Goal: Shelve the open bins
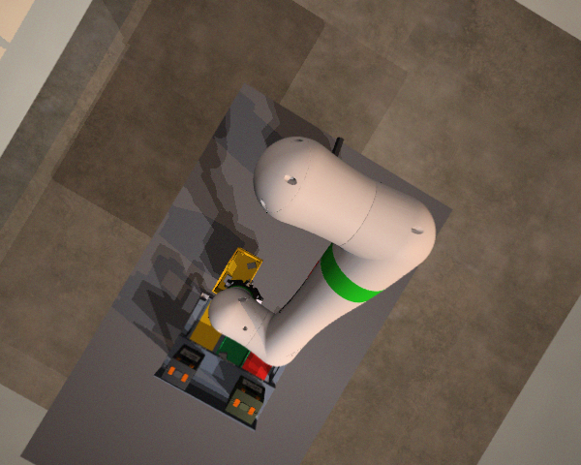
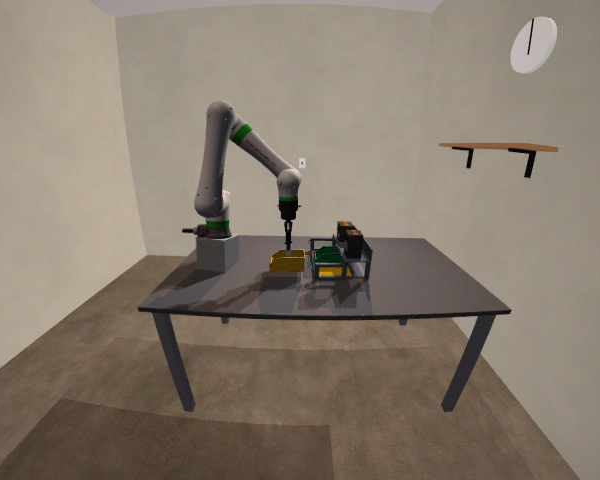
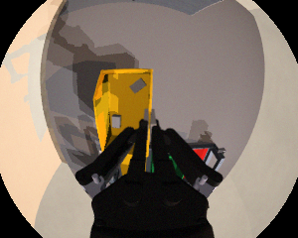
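My gripper is shut on the thin side wall of the yellow bin, gripping it from above. The bin sits low at the table top, just left of the shelf; I cannot tell whether it touches the table. In the overhead view my wrist hides part of the gripper and the bin's near end. The shelf's yellow mark is at its left place. A green bin stands in the middle place. A red mark is at the right place.
Two dark boxes with orange marks stand on the shelf's upper board. The robot's grey base block is on the table's far left. The dark table stretches right of the shelf.
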Controlling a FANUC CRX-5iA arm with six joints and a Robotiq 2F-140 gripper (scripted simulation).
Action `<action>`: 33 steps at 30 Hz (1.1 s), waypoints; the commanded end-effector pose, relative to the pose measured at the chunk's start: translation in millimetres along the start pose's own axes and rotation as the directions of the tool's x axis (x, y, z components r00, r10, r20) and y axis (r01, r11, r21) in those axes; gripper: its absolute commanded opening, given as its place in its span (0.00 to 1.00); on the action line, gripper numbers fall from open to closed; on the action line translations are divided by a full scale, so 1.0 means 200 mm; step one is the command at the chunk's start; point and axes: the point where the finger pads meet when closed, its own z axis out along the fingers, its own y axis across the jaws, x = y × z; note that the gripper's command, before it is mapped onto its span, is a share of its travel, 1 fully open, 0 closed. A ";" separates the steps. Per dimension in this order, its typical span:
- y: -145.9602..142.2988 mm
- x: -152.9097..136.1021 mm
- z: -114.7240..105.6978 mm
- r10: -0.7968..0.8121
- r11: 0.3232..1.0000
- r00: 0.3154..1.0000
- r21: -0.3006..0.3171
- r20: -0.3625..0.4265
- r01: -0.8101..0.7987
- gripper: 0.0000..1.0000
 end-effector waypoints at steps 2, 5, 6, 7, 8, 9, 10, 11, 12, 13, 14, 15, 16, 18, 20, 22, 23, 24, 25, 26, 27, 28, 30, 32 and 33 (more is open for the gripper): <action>0.00 0.00 0.00 0.000 1.000 1.000 0.000 0.000 0.000 0.00; 0.00 0.00 0.00 0.000 1.000 1.000 0.000 0.000 0.000 0.00; 0.00 0.00 0.00 0.000 1.000 1.000 0.000 0.000 0.000 0.00; 0.00 0.00 0.00 0.000 1.000 1.000 0.000 0.000 0.000 0.00; 0.00 -0.01 0.00 0.000 1.000 1.000 0.000 0.000 0.000 0.00; 0.00 -0.01 0.00 0.000 1.000 1.000 0.000 0.000 0.000 0.00; 0.00 -0.02 0.00 0.000 1.000 1.000 0.000 0.000 0.000 0.00; 0.00 -0.03 0.00 0.000 1.000 1.000 0.000 0.000 0.000 0.00; 0.00 -0.03 0.00 0.000 1.000 1.000 0.000 0.000 0.000 0.00; 0.00 -0.04 0.00 0.000 1.000 1.000 0.000 0.000 0.000 0.00; 0.00 -0.05 0.00 0.000 1.000 1.000 0.000 0.000 0.000 0.00; 0.00 -0.07 0.00 0.000 1.000 1.000 0.000 0.000 0.000 0.00; 0.00 -0.08 0.00 0.000 1.000 1.000 0.000 0.000 0.000 0.00; 0.00 -0.10 0.00 0.000 1.000 1.000 0.000 0.000 0.000 0.00; 0.00 -0.13 0.00 0.000 1.000 1.000 0.000 0.000 0.000 0.00; 0.00 -0.13 0.00 0.000 1.000 1.000 0.000 0.000 0.000 0.00; 0.00 -0.14 0.00 0.000 1.000 1.000 0.000 0.000 0.000 0.00; 0.00 -0.15 0.00 0.000 1.000 1.000 0.000 0.000 0.000 0.00; 0.00 -0.16 0.00 0.000 1.000 1.000 0.000 0.000 0.000 0.00; 0.00 -0.17 0.00 0.000 1.000 1.000 0.000 0.000 0.000 0.00; 0.00 -0.18 0.00 0.000 1.000 1.000 0.000 0.000 0.000 0.00; 0.00 -0.18 0.00 0.000 1.000 1.000 0.000 0.000 0.000 0.00; 0.00 -0.19 0.00 0.000 1.000 1.000 0.000 0.000 0.000 0.00; 0.00 -0.20 0.00 0.000 1.000 1.000 0.000 0.000 0.000 0.00; 0.00 -0.20 0.00 0.000 1.000 1.000 0.000 0.000 0.000 0.00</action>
